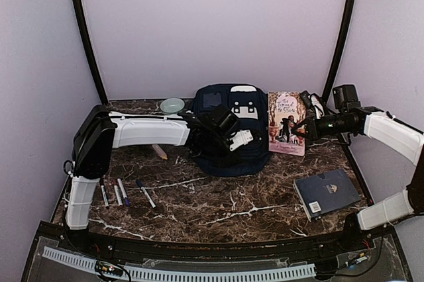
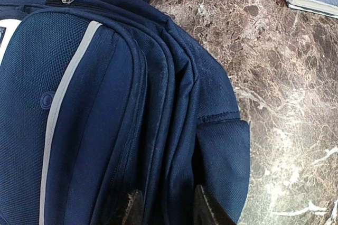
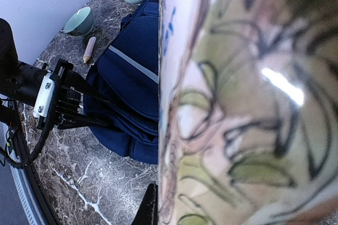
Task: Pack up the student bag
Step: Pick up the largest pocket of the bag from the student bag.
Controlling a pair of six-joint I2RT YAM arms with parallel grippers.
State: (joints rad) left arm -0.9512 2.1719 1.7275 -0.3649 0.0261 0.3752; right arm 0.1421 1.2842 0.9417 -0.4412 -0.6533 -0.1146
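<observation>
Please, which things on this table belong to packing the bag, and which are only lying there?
Belong to the job:
- backpack
- picture book, held by the right gripper
- dark blue book
- pens, probably

Likely just lying about:
- bowl
- tan stick

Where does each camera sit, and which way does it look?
Top external: above and behind, looking down on the marble table; left arm and right arm show.
Left wrist: on the left arm, over the student bag; its fingertips show.
Right wrist: on the right arm, behind the pink storybook; one fingertip shows.
All share the bag.
</observation>
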